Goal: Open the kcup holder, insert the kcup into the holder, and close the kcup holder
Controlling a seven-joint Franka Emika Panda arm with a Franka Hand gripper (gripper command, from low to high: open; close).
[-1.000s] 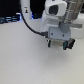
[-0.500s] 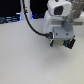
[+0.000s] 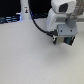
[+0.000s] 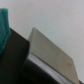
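White arm (image 3: 59, 15) — black kcup holder (image 3: 66, 39), grey top — pale table (image 3: 30, 57).

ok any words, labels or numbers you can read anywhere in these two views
None can be read.
Kcup holder: no marks can be made out in the exterior view, where the arm hides most of it.
Wrist view: only blurred surfaces, a grey slab and a teal patch; no lettering.
Background of the exterior view: dark shapes and a white bottle-shaped object, too blurred for any text.
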